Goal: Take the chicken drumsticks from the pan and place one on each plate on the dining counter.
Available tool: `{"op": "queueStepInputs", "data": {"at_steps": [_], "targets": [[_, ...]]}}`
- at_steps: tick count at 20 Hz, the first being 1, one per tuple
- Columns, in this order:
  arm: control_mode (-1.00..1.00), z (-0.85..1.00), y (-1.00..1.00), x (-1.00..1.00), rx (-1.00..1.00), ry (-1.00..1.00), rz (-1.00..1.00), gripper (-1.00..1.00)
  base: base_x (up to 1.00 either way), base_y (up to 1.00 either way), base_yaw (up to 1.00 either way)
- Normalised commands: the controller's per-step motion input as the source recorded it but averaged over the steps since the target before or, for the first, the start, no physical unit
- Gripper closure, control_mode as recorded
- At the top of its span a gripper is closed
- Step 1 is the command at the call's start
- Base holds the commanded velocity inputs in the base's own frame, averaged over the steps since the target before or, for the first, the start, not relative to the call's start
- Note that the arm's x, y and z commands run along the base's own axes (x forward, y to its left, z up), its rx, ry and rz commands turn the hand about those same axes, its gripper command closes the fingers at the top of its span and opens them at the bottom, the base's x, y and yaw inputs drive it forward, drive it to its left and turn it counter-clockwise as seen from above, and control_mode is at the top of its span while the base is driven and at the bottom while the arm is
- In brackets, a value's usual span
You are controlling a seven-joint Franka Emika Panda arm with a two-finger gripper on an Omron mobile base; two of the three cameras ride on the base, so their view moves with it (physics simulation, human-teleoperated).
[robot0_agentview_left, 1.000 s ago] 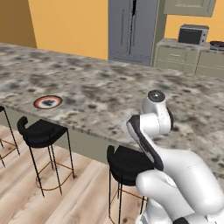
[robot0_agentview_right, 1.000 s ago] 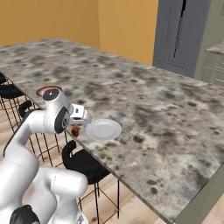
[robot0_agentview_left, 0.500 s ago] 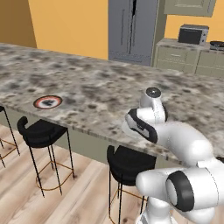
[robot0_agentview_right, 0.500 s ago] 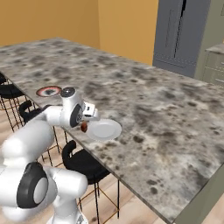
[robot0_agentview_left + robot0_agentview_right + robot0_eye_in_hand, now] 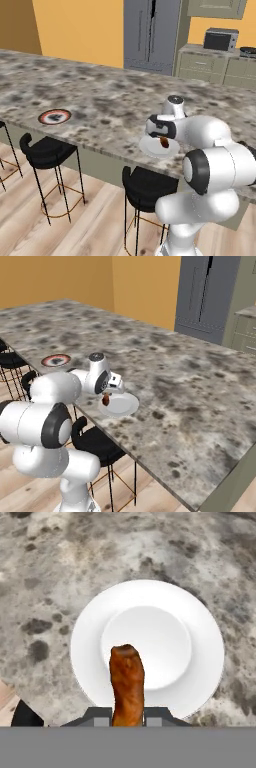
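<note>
My gripper (image 5: 127,716) is shut on an orange-brown chicken drumstick (image 5: 127,684) and holds it a little above a plain white plate (image 5: 170,637) on the dining counter (image 5: 60,557). From the left base the drumstick (image 5: 164,142) hangs from the gripper (image 5: 163,137) over that plate (image 5: 156,148), near the counter's front edge. The right base view shows the same drumstick (image 5: 106,400) over the near side of the plate (image 5: 121,405). A second plate (image 5: 55,116) with a dark red-brown rim lies farther left on the counter (image 5: 100,95), seen again as the rimmed plate (image 5: 56,360). The pan is out of view.
Black bar stools (image 5: 47,150) (image 5: 147,184) stand under the counter's front edge. A grey fridge (image 5: 152,30) and olive cabinets with a microwave (image 5: 220,39) line the back wall.
The arm has stretched forward and carried the drumstick from beside the counter edge to above the white plate. The gripper stays shut on it.
</note>
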Motion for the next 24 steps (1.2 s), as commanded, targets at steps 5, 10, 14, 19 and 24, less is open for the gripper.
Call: {"op": "queueStepInputs", "data": {"at_steps": [5,10,14,19,24], "targets": [[-1.0,-0.37,-0.05,0.24,0.0,0.0,-0.02,1.0,0.0,0.0,0.0],[-1.0,-0.42,-0.06,0.01,0.0,0.0,-0.02,1.0,0.0,0.0,0.0],[-1.0,-0.27,-0.04,0.1,0.0,0.0,-0.03,1.0,0.0,0.0,0.0],[-1.0,-0.14,0.0,0.21,0.0,0.0,-0.04,-1.0,0.0,0.0,0.0],[-1.0,-0.09,0.0,0.29,0.0,0.0,-0.03,-1.0,0.0,0.0,0.0]]}}
